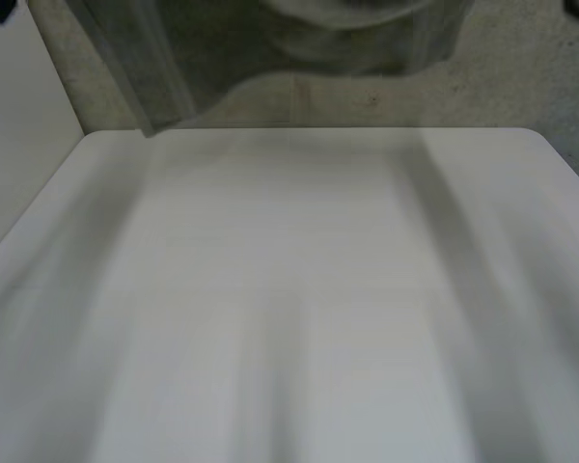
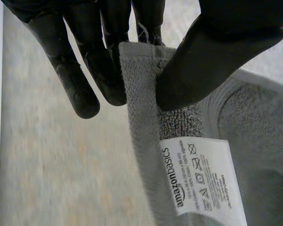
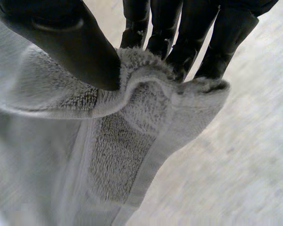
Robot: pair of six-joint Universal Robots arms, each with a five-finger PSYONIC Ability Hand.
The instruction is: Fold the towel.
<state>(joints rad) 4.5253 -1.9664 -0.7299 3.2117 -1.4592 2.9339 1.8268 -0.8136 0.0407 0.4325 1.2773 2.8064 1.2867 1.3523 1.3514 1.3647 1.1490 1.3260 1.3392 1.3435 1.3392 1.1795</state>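
A grey towel (image 1: 299, 39) hangs in the air above the far edge of the white table (image 1: 289, 289). In the left wrist view my left hand (image 2: 203, 52) pinches a hemmed corner of the towel (image 2: 254, 122) between thumb and fingers; a white care label (image 2: 200, 176) is sewn just below the grip. My right hand (image 3: 70, 37) pinches another corner of the towel (image 3: 118, 146) the same way, its thumb on the near face and its fingers (image 3: 179, 33) behind the hem. The cloth droops away below both grips.
A speckled grey floor (image 1: 521, 77) lies beyond the table's far edge. A white panel (image 1: 19, 125) stands off the table's left side.
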